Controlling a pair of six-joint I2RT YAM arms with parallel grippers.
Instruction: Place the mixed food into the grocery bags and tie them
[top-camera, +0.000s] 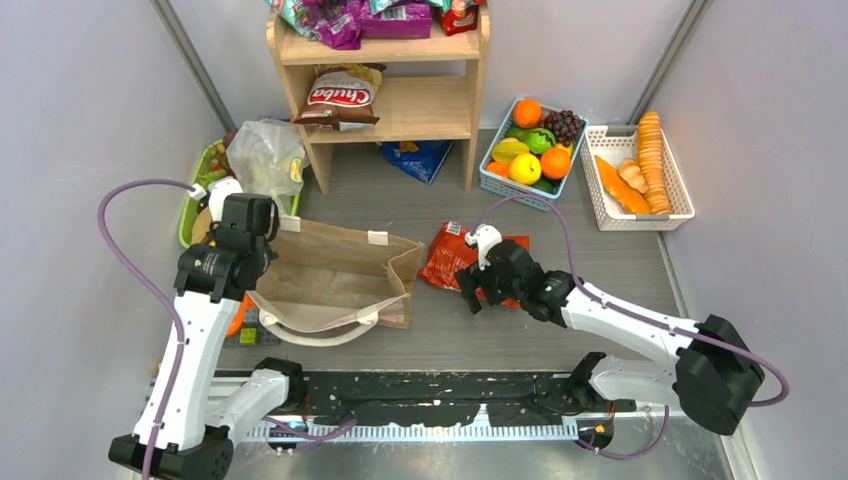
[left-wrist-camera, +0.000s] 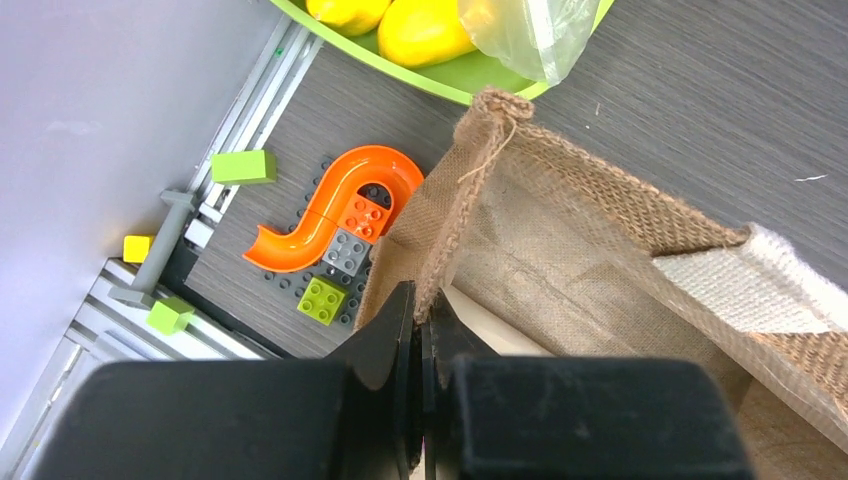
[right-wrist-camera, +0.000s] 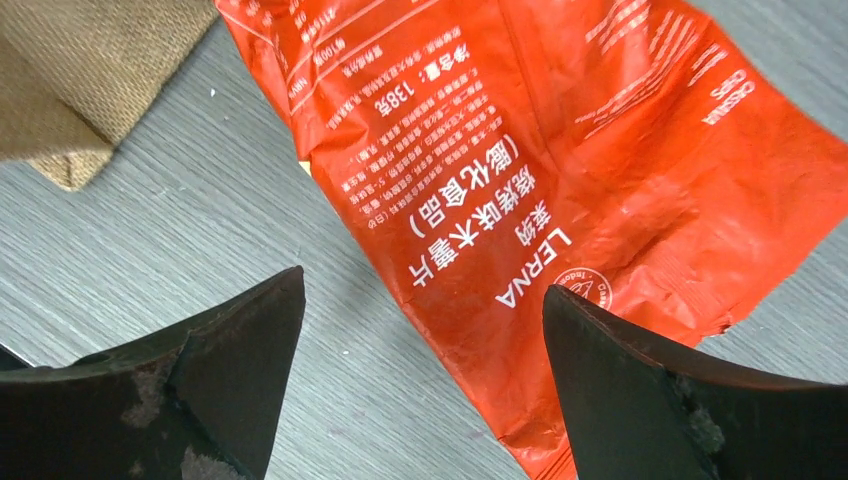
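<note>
The step in hand appears to be loading the first packet into the burlap tote (top-camera: 330, 275), and tying is far off. The tote lies on the table with its mouth open; I see no food inside it, though part of the interior is hidden. The left gripper (left-wrist-camera: 420, 310) is clenched on the tote's left rim, pinching the burlap between its fingers. Just right of the tote lies the red-orange snack packet (right-wrist-camera: 560, 150), flat on the table. The right gripper (right-wrist-camera: 425, 300) hovers over the packet's near edge, jaws wide apart and holding nothing. The next move, I think, calls for lowering the jaws around that edge, closing them, and then carrying the packet left over the tote's mouth. Behind the tote, the wooden shelf (top-camera: 385, 90) holds more snack packets. To the right and behind the tote, the white basket (top-camera: 682, 195) holds orange-tan pieces that I cannot identify, and the blue basket (top-camera: 484, 170) holds oranges, a yellow fruit, green fruits and dark grapes. Left behind the tote, the green basket (left-wrist-camera: 420, 78) holds yellow fruits, with the clear plastic bag (top-camera: 265, 150) resting on it.
</note>
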